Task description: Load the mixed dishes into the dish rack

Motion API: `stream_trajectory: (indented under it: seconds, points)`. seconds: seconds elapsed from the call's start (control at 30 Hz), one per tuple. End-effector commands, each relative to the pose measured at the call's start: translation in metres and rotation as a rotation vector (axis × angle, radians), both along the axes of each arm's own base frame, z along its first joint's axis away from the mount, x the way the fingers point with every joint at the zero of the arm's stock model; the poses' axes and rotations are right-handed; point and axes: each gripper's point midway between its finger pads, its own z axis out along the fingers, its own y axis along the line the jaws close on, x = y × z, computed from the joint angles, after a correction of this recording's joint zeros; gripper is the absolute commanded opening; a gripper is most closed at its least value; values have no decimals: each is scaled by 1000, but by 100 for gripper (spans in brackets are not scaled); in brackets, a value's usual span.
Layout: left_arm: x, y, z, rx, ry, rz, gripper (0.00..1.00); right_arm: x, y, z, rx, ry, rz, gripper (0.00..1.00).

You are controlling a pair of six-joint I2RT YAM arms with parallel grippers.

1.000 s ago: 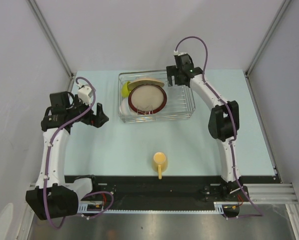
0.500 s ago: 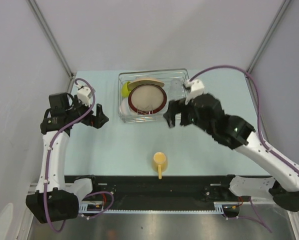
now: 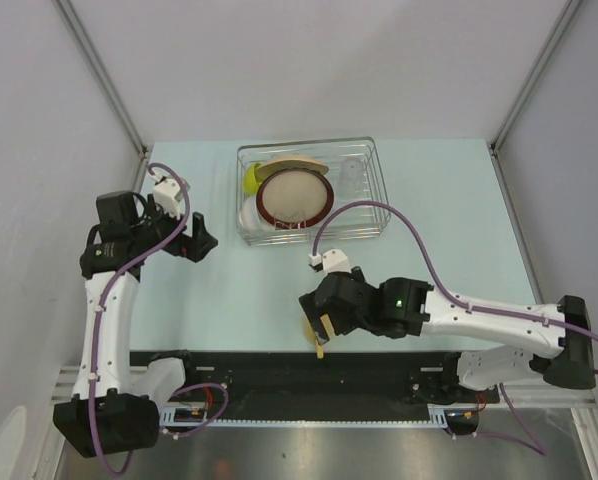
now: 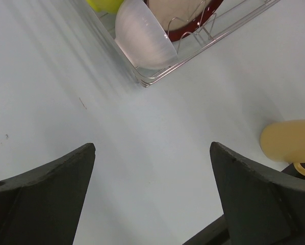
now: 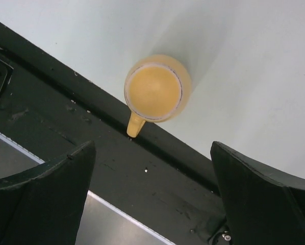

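Note:
The dish rack (image 3: 367, 216) stands at the table's back centre. In it are the tan plate with a red-brown rim (image 3: 295, 198), a lime-green bowl (image 3: 250, 178), a white bowl (image 3: 246, 214) and a clear glass (image 3: 351, 171). The yellow mug (image 5: 153, 89) stands upside down on the table by the near edge, its handle (image 5: 135, 125) over the black rail. My right gripper (image 5: 152, 145) hangs open above the mug, clear of it, and covers most of it in the top view. My left gripper (image 3: 201, 243) is open and empty, left of the rack.
A black rail (image 5: 86, 138) runs along the table's near edge right beside the mug. In the left wrist view, the rack's near-left corner (image 4: 147, 81) holds the white bowl (image 4: 145, 41), and the mug (image 4: 287, 142) shows at the right.
My right arm has swung from the rack's far right corner down to the near edge and now hovers over the mug. The left arm has hardly moved.

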Motion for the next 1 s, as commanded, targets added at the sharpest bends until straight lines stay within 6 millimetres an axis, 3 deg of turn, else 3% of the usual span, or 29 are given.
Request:
stream_trajectory:
  seconds: [0.0, 0.1, 0.33, 0.57, 0.97]
  points:
    - [-3, -1, 4, -10, -28, -7, 100, 5, 22, -1, 62, -5, -24, 100]
    - [-4, -1, 2, -9, -24, -10, 100, 4, 31, -10, 58, 15, 4, 100]
    - [-2, -2, 2, -8, -32, -14, 100, 18, 29, -41, 4, 57, -19, 100]
    - [-1, -1, 5, -5, -35, -12, 100, 34, 33, -51, 26, 76, -21, 100]
    - [1, 1, 5, -1, -32, -10, 100, 28, 39, -75, -6, 142, 9, 100]
